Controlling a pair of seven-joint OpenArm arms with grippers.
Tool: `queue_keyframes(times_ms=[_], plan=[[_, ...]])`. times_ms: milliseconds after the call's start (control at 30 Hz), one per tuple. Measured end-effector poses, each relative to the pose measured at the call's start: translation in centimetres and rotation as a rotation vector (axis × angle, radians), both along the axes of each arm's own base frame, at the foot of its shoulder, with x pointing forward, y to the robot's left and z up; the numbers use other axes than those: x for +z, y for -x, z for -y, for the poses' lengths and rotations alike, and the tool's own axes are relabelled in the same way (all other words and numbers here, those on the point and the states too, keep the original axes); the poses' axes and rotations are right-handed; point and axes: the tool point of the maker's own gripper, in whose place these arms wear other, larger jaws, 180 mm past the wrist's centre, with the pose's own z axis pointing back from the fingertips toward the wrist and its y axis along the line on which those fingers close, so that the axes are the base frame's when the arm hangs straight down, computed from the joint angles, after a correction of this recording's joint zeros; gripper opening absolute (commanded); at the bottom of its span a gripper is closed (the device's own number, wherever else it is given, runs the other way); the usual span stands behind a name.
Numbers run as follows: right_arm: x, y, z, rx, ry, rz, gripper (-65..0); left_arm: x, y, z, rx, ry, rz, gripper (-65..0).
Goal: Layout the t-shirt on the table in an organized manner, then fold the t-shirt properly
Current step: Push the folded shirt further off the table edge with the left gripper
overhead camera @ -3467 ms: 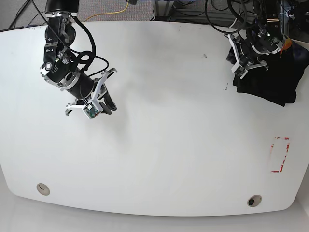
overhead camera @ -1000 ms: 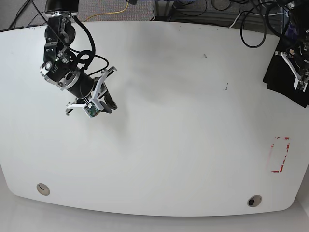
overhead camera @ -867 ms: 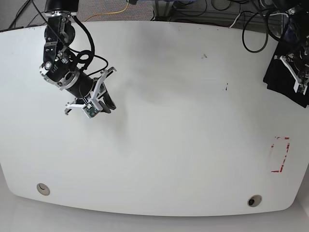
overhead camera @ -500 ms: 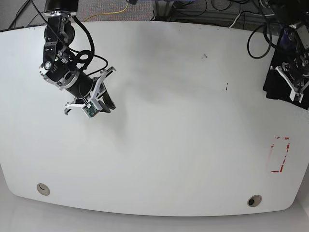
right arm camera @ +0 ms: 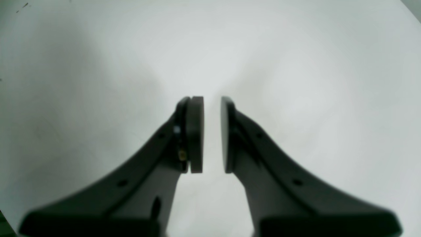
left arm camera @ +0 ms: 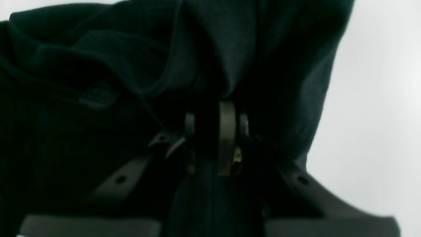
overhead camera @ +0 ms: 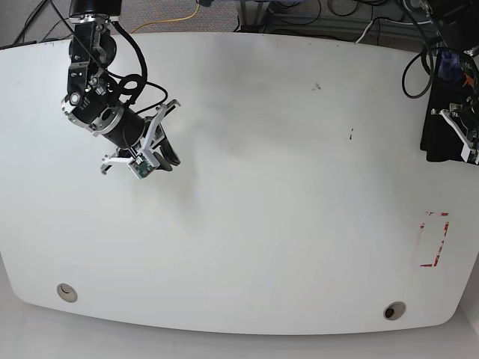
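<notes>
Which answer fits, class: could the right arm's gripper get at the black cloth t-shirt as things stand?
Probably not yet. The right gripper hovers empty over the white table, far from the black cloth t-shirt bunched at the opposite edge in the left gripper.

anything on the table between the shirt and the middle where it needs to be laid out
Nothing visible. The t-shirt hangs bunched at the table's far right edge, clamped in the left gripper. The white surface toward the centre is bare; the right gripper sits far off on the other side.
</notes>
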Motion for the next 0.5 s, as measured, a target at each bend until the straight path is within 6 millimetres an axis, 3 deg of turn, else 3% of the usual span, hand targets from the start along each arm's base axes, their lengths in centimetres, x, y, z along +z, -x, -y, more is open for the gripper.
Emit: queue_keyframes(times_ms=[367,500], plan=[[0.0,0.0,0.0,0.000,0.000,0.001,-55.6,1.3,-0.7,-1.2,-0.010,-0.037,0.041,-58.1],[0.2,-0.2,0.0,0.000,0.000,0.006,-56.0,3.0,-2.1,-0.9,-0.035,-0.074,0.081,-58.1]])
